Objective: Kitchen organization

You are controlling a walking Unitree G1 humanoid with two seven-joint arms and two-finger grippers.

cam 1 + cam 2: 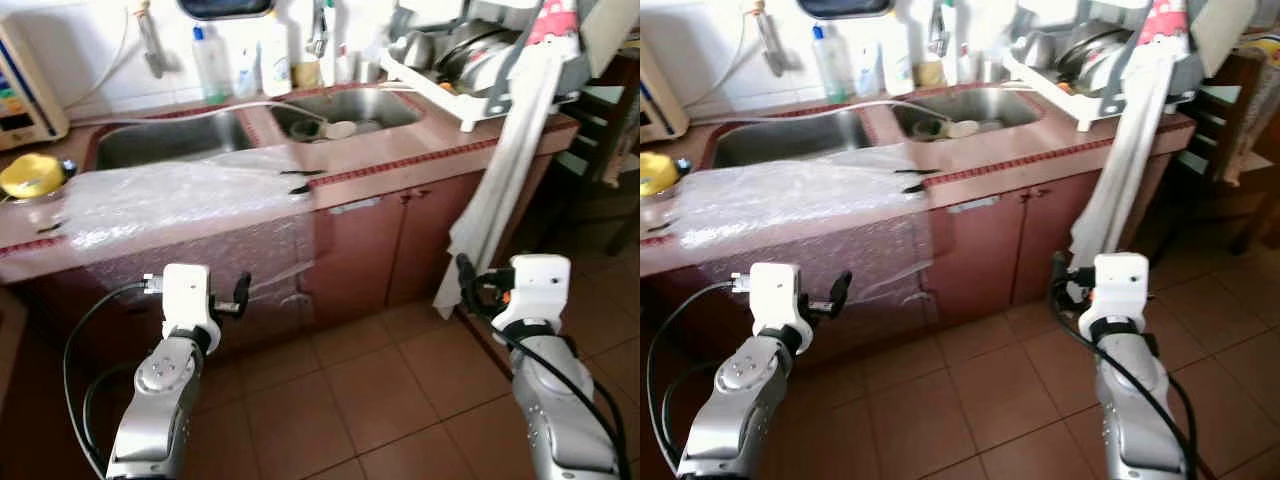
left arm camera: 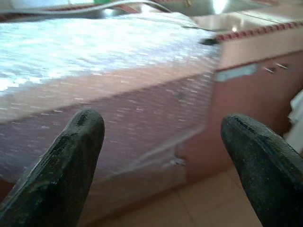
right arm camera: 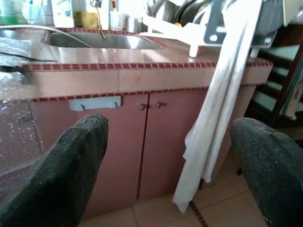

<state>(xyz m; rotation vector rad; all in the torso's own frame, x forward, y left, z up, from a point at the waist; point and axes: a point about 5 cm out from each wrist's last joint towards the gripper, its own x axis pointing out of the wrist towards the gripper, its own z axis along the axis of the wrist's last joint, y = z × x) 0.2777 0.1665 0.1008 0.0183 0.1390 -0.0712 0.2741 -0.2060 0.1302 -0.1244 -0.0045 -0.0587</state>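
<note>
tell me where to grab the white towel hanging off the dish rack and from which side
Grip the white towel on its free lower part, below the counter edge, where it hangs clear in front of the cabinet door. Come from the front, level, with the right gripper, which is open and already faces it. The upper end looks draped over the dish rack, so pinching there is likely awkward.
</note>
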